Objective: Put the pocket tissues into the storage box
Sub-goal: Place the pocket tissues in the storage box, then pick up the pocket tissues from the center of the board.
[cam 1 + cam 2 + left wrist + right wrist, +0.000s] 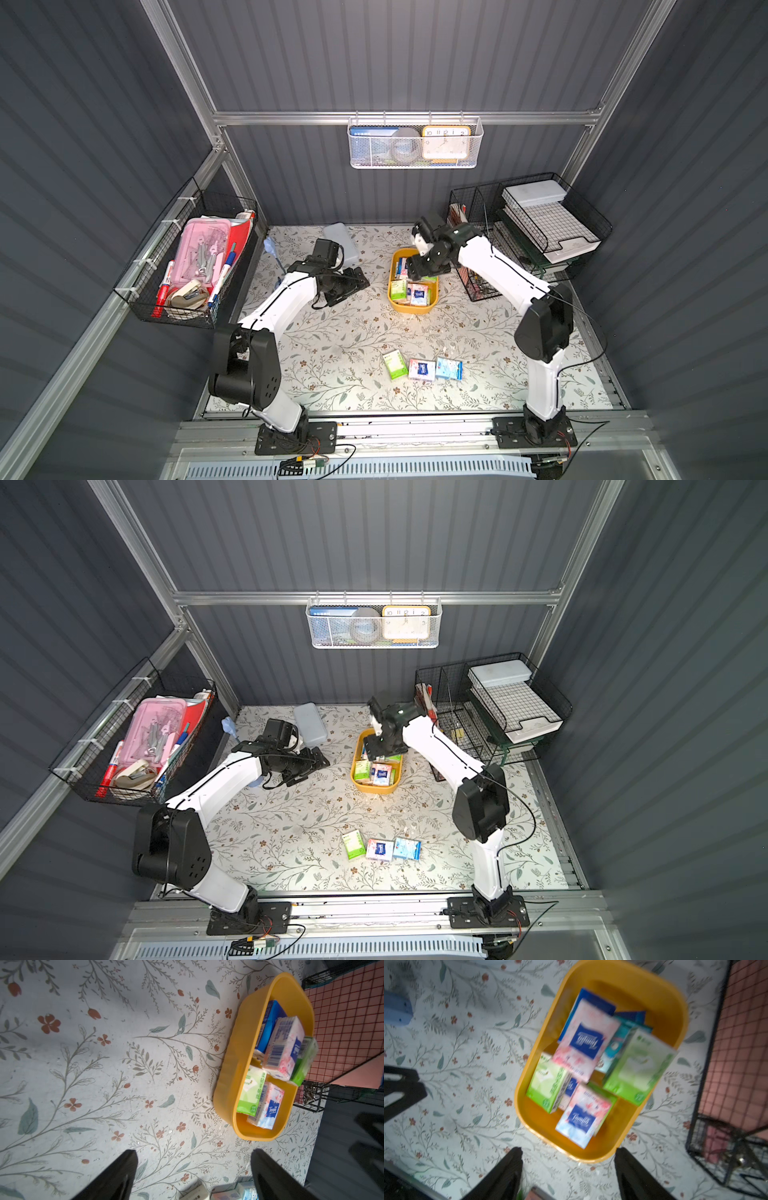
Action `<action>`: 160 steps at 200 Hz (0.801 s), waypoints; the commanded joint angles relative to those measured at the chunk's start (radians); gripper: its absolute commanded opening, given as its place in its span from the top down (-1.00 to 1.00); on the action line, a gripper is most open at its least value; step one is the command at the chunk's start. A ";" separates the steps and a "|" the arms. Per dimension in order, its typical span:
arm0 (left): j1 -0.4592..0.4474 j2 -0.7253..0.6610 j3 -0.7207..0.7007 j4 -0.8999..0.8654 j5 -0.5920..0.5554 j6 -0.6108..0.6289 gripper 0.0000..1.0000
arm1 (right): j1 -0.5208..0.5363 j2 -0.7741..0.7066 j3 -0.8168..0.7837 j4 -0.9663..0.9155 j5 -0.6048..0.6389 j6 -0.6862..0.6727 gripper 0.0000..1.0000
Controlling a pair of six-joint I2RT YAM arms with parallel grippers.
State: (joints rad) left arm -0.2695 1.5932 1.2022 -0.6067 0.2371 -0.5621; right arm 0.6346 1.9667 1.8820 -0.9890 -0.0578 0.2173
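The yellow-orange storage box [432,305] [357,781] stands at the middle of the floral table and holds several pocket tissues. In the right wrist view I see a pink-white packet [586,1043] and a lime green one [637,1068] lying tilted on top, the green one against the box rim [675,1012]. My right gripper [569,1167] [417,270] hangs open and empty over the box. My left gripper [193,1167] [359,282] is open, low over the table left of the box [232,1068]. Three packets lie in a row near the table's front: green [395,364], pink-white [422,370], light blue [449,368].
A grey flat case [343,243] lies at the back, behind my left wrist. Black wire baskets [540,232] stand close to the right of the box. Another black basket [191,266] of stationery hangs on the left wall. A white mesh basket [415,143] hangs on the back wall.
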 commanded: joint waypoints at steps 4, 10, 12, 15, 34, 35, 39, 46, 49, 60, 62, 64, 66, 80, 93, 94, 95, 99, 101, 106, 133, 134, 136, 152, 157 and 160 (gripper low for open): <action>-0.002 -0.045 -0.049 -0.041 -0.059 0.008 -0.82 | 0.102 -0.065 -0.117 0.002 0.027 0.096 -0.56; -0.002 -0.048 -0.061 -0.033 -0.067 -0.003 -0.82 | 0.128 -0.077 -0.141 0.003 0.016 0.118 -0.56; -0.002 -0.049 -0.065 -0.031 -0.069 -0.008 -0.82 | 0.141 -0.080 -0.151 0.005 0.012 0.130 -0.57; -0.002 -0.051 -0.070 -0.026 -0.072 -0.018 -0.83 | 0.148 -0.082 -0.159 0.004 0.009 0.138 -0.58; 0.008 -0.062 -0.104 -0.004 -0.090 -0.044 -0.83 | 0.225 -0.102 -0.222 0.003 0.021 0.200 -0.60; 0.008 -0.063 -0.105 -0.004 -0.090 -0.045 -0.83 | 0.227 -0.102 -0.226 0.003 0.022 0.202 -0.60; 0.011 -0.066 -0.114 0.003 -0.090 -0.050 -0.84 | 0.246 -0.105 -0.239 0.006 0.021 0.210 -0.60; 0.020 -0.073 -0.127 0.012 -0.090 -0.057 -0.84 | 0.272 -0.110 -0.268 0.013 0.021 0.224 -0.61; 0.022 -0.075 -0.133 0.015 -0.091 -0.059 -0.84 | 0.282 -0.112 -0.279 0.016 0.021 0.228 -0.61; 0.034 -0.087 -0.149 0.023 -0.094 -0.064 -0.84 | 0.318 -0.113 -0.312 0.010 0.026 0.238 -0.61; 0.036 -0.089 -0.152 0.022 -0.095 -0.065 -0.84 | 0.323 -0.112 -0.317 0.008 0.029 0.241 -0.62; 0.038 -0.092 -0.154 0.022 -0.096 -0.065 -0.84 | 0.329 -0.113 -0.321 0.005 0.030 0.244 -0.61; 0.040 -0.093 -0.156 0.022 -0.096 -0.065 -0.84 | 0.334 -0.112 -0.327 0.003 0.031 0.248 -0.61; 0.045 -0.108 -0.165 0.016 -0.105 -0.063 -0.84 | 0.365 -0.115 -0.364 0.015 0.022 0.260 -0.61; 0.047 -0.120 -0.170 0.009 -0.117 -0.061 -0.86 | 0.390 -0.111 -0.381 0.028 0.007 0.263 -0.61; 0.047 -0.122 -0.171 0.009 -0.117 -0.061 -0.86 | 0.391 -0.110 -0.382 0.030 0.005 0.262 -0.61; 0.046 -0.123 -0.172 0.009 -0.118 -0.060 -0.86 | 0.393 -0.109 -0.382 0.031 0.004 0.262 -0.61; 0.047 -0.126 -0.173 0.008 -0.119 -0.059 -0.86 | 0.399 -0.105 -0.383 0.034 -0.002 0.261 -0.61; 0.046 -0.128 -0.174 0.007 -0.119 -0.059 -0.86 | 0.403 -0.102 -0.382 0.035 -0.003 0.260 -0.61; 0.047 -0.130 -0.174 0.006 -0.120 -0.059 -0.86 | 0.410 -0.093 -0.377 0.035 -0.003 0.259 -0.61; 0.046 -0.140 -0.179 0.008 -0.119 -0.059 -0.86 | 0.432 -0.016 -0.346 0.031 -0.022 0.255 -0.60; 0.046 -0.139 -0.179 0.008 -0.119 -0.059 -0.86 | 0.432 -0.012 -0.344 0.031 -0.024 0.254 -0.59; 0.047 -0.140 -0.179 0.008 -0.119 -0.059 -0.86 | 0.432 -0.005 -0.339 0.029 -0.028 0.253 -0.60; 0.047 -0.144 -0.179 0.009 -0.119 -0.061 -0.86 | 0.430 0.047 -0.301 -0.003 -0.038 0.250 -0.59; 0.047 -0.144 -0.180 0.009 -0.119 -0.060 -0.86 | 0.430 0.061 -0.291 -0.014 -0.038 0.247 -0.59; 0.047 -0.145 -0.180 0.009 -0.119 -0.060 -0.86 | 0.430 0.068 -0.283 -0.021 -0.040 0.246 -0.59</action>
State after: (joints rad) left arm -0.2264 1.4708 1.0363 -0.5945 0.1268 -0.6147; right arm 1.0660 1.9617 1.5517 -0.9604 -0.0803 0.4564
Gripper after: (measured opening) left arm 0.930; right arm 0.797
